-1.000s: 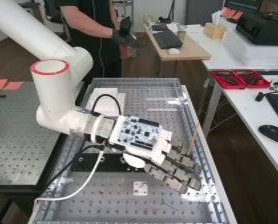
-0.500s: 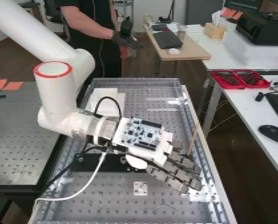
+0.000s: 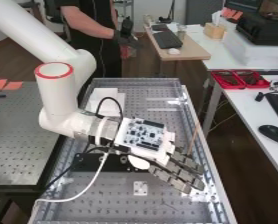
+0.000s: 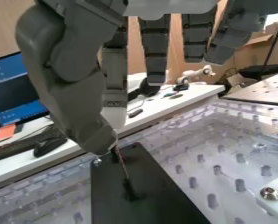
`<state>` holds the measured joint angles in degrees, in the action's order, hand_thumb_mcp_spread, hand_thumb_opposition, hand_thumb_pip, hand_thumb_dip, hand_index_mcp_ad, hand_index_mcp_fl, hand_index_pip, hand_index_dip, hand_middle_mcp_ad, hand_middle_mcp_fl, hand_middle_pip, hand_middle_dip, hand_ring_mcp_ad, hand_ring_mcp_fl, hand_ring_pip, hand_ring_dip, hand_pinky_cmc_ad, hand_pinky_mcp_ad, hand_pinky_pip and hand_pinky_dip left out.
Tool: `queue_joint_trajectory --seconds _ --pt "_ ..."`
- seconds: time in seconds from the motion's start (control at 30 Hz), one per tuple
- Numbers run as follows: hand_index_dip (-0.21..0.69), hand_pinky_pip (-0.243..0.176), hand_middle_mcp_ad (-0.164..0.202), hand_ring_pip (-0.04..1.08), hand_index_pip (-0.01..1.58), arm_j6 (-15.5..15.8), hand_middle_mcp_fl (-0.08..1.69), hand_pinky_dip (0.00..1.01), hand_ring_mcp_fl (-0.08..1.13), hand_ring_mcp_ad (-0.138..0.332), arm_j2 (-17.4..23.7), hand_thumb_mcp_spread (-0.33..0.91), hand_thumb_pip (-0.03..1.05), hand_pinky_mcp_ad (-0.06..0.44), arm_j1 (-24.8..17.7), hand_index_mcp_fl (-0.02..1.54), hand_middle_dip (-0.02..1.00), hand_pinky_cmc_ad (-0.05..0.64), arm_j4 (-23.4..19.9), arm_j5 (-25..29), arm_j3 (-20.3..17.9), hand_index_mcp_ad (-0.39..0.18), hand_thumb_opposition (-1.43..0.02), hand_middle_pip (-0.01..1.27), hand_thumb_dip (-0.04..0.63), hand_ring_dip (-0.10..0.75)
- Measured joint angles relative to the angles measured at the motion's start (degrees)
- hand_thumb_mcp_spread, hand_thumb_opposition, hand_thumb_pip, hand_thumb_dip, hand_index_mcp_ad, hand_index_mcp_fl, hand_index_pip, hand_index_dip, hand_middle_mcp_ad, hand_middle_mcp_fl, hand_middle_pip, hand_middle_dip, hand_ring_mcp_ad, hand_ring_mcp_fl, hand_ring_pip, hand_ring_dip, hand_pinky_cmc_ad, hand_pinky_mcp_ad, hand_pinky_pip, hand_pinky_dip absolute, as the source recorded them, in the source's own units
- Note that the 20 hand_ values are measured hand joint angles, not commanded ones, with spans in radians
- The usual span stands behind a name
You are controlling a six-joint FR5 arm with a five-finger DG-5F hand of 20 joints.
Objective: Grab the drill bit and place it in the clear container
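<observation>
From the high view, my robot hand (image 3: 175, 172) hangs over the perforated tabletop (image 3: 103, 200), the dark plate (image 3: 96, 163) partly beneath it.
In the wrist view, I pinch the slim drill bit (image 4: 123, 164) between thumb and one finger; it slants down from my grip over that plate, touching or not, I cannot tell.

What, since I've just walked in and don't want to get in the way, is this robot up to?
A white robot arm has its hand over a bench. The hand appears to be pinching a thin drill bit between the thumb and a finger, with the bit pointing down at a black plate. Whether its lower end touches the plate I can't tell. The bit is still to be placed in the clear container.
</observation>
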<state>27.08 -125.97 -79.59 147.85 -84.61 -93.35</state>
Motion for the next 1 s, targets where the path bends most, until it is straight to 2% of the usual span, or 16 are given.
queue_joint_trajectory --seconds 0.53,1.0 --pt "0.305 -0.091 0.129 0.09 1.40 1.4 0.21 0.18 0.01 0.236 0.2 0.47 0.63 0.197 0.0 0.25 0.21 0.250 1.1 -0.2 0.2 -0.087 -0.93 0.13 0.346 0.010" --pt "0.305 -0.091 0.129 0.09 1.40 1.2 0.21 0.18 0.01 0.236 -0.2 0.47 0.62 0.197 0.0 0.27 0.21 0.251 1.1 -0.2 0.5 -0.087 -0.94 0.13 0.346 0.010"
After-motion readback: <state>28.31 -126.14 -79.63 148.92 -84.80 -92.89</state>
